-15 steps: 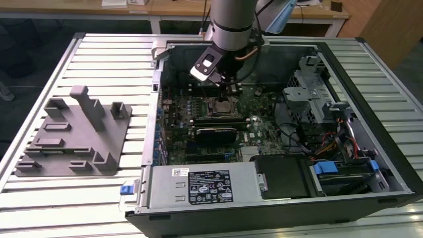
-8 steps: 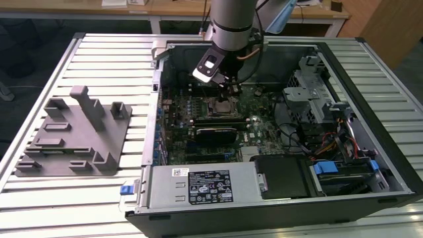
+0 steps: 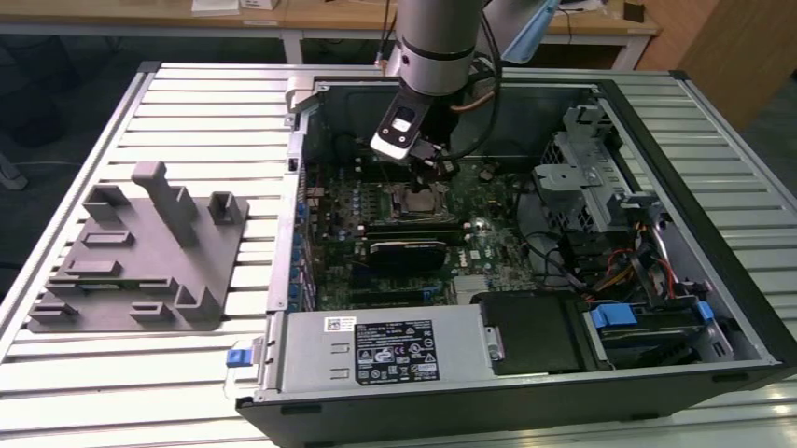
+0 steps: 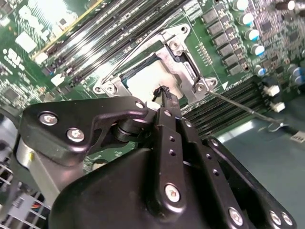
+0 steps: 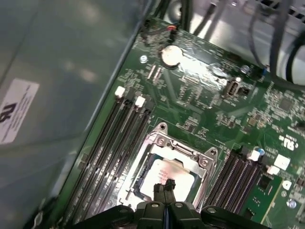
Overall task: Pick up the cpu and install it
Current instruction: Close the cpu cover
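The cpu (image 5: 159, 172), a small square chip with a shiny silver top, lies flat inside the metal socket frame (image 5: 183, 150) on the green motherboard. It also shows in the second wrist view (image 4: 140, 82) and in the exterior view (image 3: 421, 202). My gripper (image 5: 165, 184) hangs just over the chip's middle with its two black fingers pressed together and nothing between them. In the second wrist view the fingertips (image 4: 165, 91) end right at the chip's near edge. I cannot tell whether they touch the chip. In the exterior view the gripper (image 3: 432, 168) reaches down into the open computer case.
Dark memory slots (image 5: 119, 143) run along both sides of the socket. A thin socket lever (image 4: 238, 102) sticks out beside it. A black block (image 3: 405, 250), the power supply (image 3: 373, 350) and a drive cage (image 3: 585, 177) crowd the case. A grey fixture plate (image 3: 137, 252) lies at the exterior view's left.
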Motion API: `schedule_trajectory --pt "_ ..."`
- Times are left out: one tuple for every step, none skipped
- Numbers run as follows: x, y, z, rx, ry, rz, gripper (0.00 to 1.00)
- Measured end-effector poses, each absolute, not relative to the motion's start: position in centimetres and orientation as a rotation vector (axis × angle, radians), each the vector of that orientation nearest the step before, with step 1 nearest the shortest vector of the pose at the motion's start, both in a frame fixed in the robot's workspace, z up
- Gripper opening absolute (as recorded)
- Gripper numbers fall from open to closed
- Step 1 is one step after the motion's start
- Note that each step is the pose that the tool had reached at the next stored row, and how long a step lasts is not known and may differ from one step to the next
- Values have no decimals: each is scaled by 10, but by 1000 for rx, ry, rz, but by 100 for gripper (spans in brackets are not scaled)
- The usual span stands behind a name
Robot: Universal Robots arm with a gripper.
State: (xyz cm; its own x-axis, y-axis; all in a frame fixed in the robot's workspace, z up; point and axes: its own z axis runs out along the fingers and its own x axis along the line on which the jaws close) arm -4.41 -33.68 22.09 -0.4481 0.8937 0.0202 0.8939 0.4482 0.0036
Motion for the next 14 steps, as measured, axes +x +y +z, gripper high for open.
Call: schedule_trajectory --pt "-44 -337 221 -1617 -2675 -21 11" --pt "-44 -337 221 -1595 -2689 -21 11" --pt "-44 -337 221 -1571 -2702 -21 11" --pt "-44 -337 221 -1548 -2715 -20 11" --pt "-44 -337 221 -1525 -2728 -20 11" --pt "-44 -337 221 -1501 -2742 -20 11" --pt "-44 -337 221 -1478 -2754 -20 11" --pt "-44 -337 221 -1454 -2766 -20 11" --pt "-44 -337 221 -1430 -2779 -19 11" --pt "-44 -337 221 -1407 -2790 -19 11" --pt "-44 -337 221 -1384 -2802 -19 11" --pt "-44 -337 221 -1359 -2814 -19 11" --pt "-44 -337 221 -1334 -2826 -19 11" --pt "-44 -337 221 -1309 -2837 -18 11"
